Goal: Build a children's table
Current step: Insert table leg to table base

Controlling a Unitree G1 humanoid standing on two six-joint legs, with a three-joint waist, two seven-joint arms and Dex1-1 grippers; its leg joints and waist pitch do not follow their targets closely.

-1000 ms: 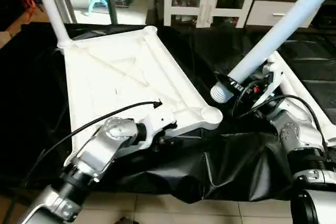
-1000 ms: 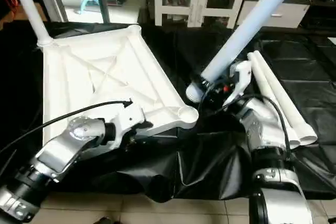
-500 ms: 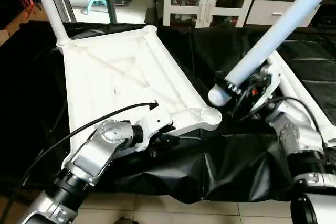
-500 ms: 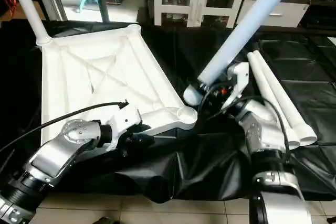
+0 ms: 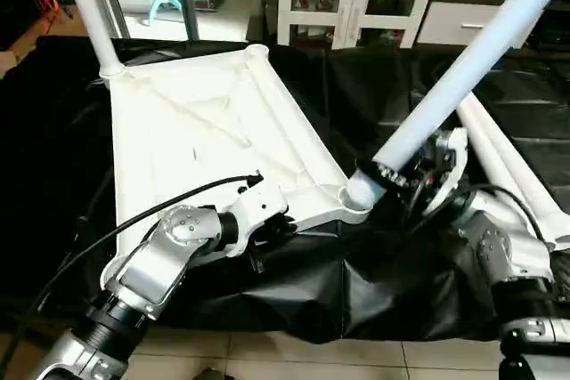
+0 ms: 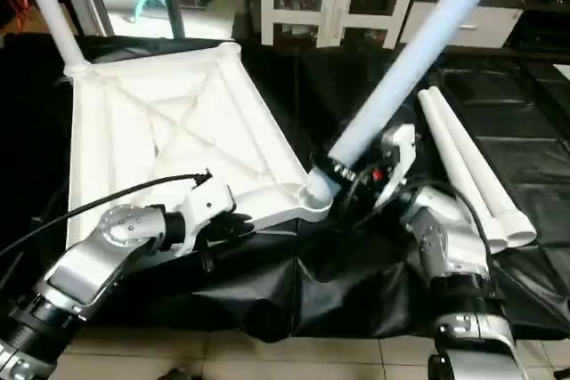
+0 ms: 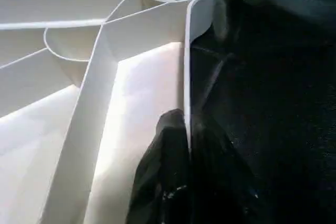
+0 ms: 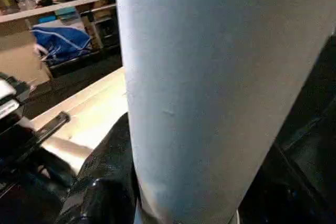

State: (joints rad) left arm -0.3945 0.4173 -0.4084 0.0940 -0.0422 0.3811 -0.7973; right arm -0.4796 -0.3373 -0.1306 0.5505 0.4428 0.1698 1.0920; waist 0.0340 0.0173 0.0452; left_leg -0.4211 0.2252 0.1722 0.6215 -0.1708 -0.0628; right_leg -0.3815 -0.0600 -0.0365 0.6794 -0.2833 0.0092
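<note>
My left gripper (image 7: 186,145) pinches the tabletop (image 5: 191,126) rim; my right gripper (image 5: 419,186) holds 1 leg (image 5: 454,68). I should straighten it before pressing into the socket (image 5: 349,199).

We see the near corner socket (image 5: 356,198) blocked from above by the tilted leg (image 5: 463,68) our right gripper (image 5: 401,186) holds, its lower end at the socket's mouth. Our left gripper (image 7: 186,174) is pinched onto the tabletop's (image 5: 205,131) near rim just beside that corner, so the approach along the edge is crowded from both sides. The ribbed middle of the tabletop lies open from above, an upright leg (image 5: 85,11) stands at the far left corner, and two spare legs (image 6: 468,171) lie on the black cloth (image 5: 392,282) to the right.
</note>
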